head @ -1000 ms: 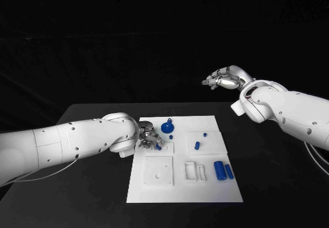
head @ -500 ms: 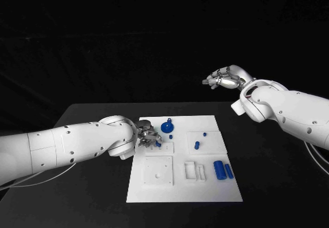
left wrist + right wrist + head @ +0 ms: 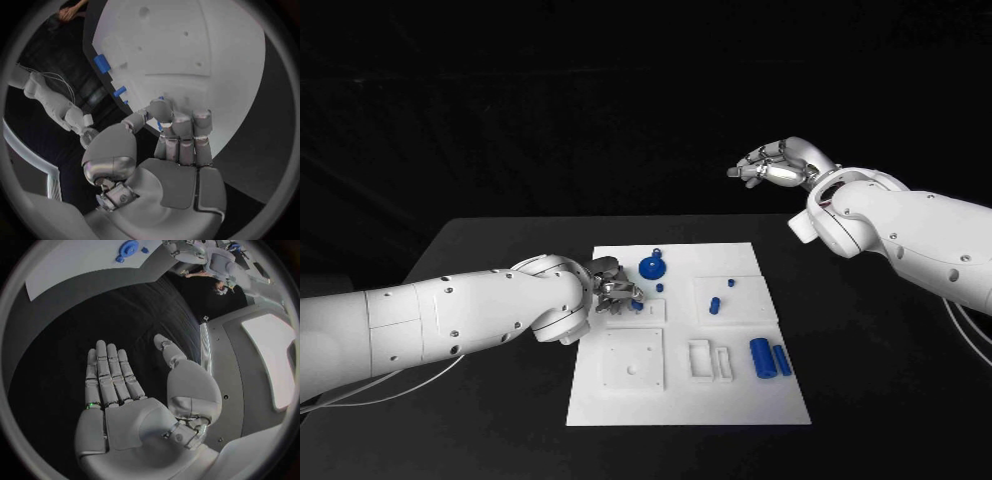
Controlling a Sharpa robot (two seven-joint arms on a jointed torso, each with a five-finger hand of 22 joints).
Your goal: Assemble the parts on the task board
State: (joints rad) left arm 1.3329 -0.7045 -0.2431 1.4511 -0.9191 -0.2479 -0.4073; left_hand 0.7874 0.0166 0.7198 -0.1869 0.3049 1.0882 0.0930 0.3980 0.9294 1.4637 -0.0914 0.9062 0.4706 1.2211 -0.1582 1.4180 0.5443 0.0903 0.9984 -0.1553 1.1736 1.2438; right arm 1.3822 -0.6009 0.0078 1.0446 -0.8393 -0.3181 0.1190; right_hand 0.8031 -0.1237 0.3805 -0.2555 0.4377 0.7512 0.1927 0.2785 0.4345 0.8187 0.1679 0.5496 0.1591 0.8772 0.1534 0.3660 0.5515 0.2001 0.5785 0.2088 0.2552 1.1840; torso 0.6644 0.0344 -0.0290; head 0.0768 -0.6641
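Observation:
The white task board (image 3: 733, 400) lies in the middle of the black table. My left hand (image 3: 613, 288) is low over its far left part, fingers curled. In the left wrist view the thumb and fingers (image 3: 181, 125) close around a small blue part (image 3: 159, 126), which peeks out beside the fingers in the head view (image 3: 636, 305). My right hand (image 3: 776, 165) hangs high beyond the board's far right corner, flat and holding nothing (image 3: 119, 390). A blue disc with a knob (image 3: 652, 268) stands just right of my left hand.
On the board lie two short blue pegs (image 3: 714, 304) on a raised white block, two blue cylinders (image 3: 763, 358) at the right, a white square plate (image 3: 633, 358) and a white bracket (image 3: 708, 360). Black table surrounds the board on all sides.
My left hand has turned slightly while it stays at the same spot over the far left part. The right hand has not moved.

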